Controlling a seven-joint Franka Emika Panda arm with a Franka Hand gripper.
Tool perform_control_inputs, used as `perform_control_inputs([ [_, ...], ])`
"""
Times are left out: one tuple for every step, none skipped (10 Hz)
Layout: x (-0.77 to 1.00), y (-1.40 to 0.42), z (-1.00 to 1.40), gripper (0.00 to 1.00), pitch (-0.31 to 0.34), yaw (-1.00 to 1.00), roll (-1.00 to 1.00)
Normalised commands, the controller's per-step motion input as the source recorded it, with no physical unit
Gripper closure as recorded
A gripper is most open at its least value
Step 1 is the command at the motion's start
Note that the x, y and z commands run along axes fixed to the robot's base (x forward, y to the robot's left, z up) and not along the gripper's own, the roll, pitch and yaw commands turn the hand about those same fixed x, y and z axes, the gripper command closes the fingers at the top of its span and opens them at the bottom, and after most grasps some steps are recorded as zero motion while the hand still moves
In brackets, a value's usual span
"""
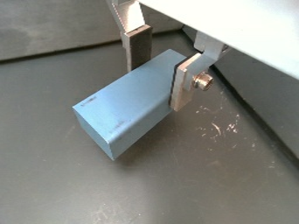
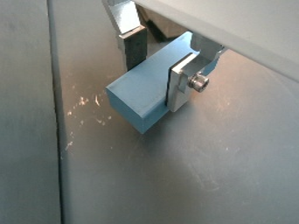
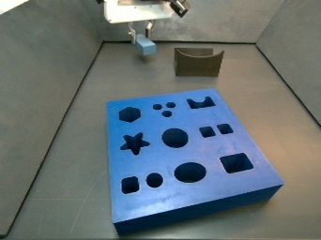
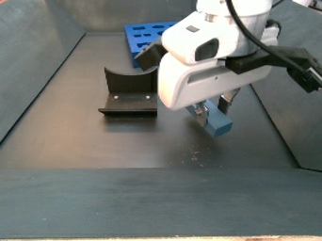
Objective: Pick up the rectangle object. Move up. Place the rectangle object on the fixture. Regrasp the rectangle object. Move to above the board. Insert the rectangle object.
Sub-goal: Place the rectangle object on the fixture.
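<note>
My pincer (image 1: 159,63) is clamped across the middle of the block (image 1: 126,112), its two silver fingers (image 1: 186,83) pressing the block's long side faces. In both wrist views the block's long axis runs straight out from between the fingers, an end sticking clear of them on each side, crosswise under the wrist. That axis lies close to level, roughly along the dark tabletop (image 1: 70,188). I cannot tell from the wrist views whether the block's underside touches the tabletop or rides just above it.

In a side view the block (image 4: 219,123) shows beneath the white wrist housing (image 4: 208,62), tipped slightly with one end lower, close over the tabletop. The holder (image 4: 127,94) stands just beside it, apart from it, with its notch open upward.

From the other side camera I see the pincer (image 3: 142,39) and block (image 3: 145,44) near a far corner of the tabletop, the holder (image 3: 196,62) close by along the far edge, and the blue board (image 3: 186,159) lying flat in the middle, well apart from the block.
</note>
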Motion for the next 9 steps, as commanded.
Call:
perform_control_inputs([
  [-0.02,-0.01,1.00,1.00,0.054,-0.01,0.02],
  [-0.02,-0.01,1.00,1.00,0.078,-0.02,0.05],
  [-0.02,0.00,1.00,1.00,0.094,-0.02,0.08],
  [-0.03,-0.01,1.00,1.00,0.115,-0.02,0.12],
  [-0.03,-0.01,1.00,1.00,0.121,-0.01,0.13],
  [-0.03,-0.01,1.00,1.00,0.135,0.00,0.17],
  [-0.04,-0.01,1.00,1.00,0.134,0.01,0.18],
  [-0.04,-0.01,1.00,1.00,0.131,0.02,0.18],
  [-0.04,-0.01,1.00,1.00,0.127,0.02,0.18],
])
